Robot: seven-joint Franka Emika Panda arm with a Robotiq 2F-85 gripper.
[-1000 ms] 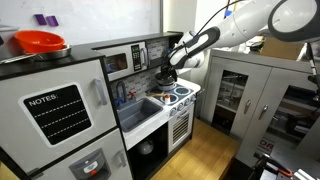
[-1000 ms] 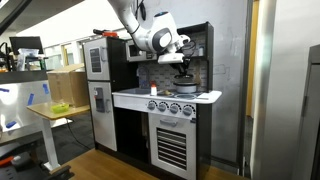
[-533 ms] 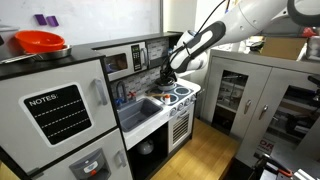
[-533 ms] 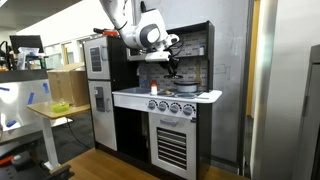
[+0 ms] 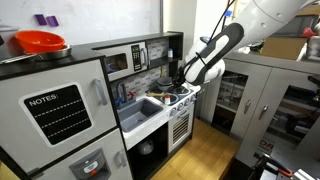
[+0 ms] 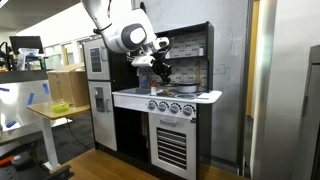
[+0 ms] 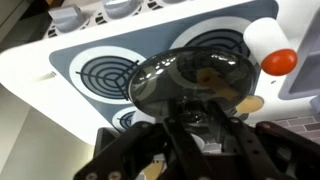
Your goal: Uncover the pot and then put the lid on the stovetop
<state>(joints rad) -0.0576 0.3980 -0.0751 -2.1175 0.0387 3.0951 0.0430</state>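
In an exterior view: gripper (image 5: 183, 80) low over the stovetop (image 5: 180, 96) of the toy kitchen, sink basin (image 5: 140, 110) just beside it, red-orange bowl (image 5: 40, 42) well apart on top of the fridge. Too small here to read the jaws.

In an exterior view from the front: pot (image 6: 186, 89) on the stovetop, apart from the gripper and off to one side. Judged uncovered, though too small to confirm.

In the wrist view: clamped on the knob of the smoky glass lid (image 7: 185, 80), carried level above a burner ring (image 7: 108, 72). Pot partly in sight here.

Best to lower straight down, hold the lid level, and release only once the rim meets the flat top. Mind the orange-tipped white thing (image 7: 272, 55) close beside the lid's edge.
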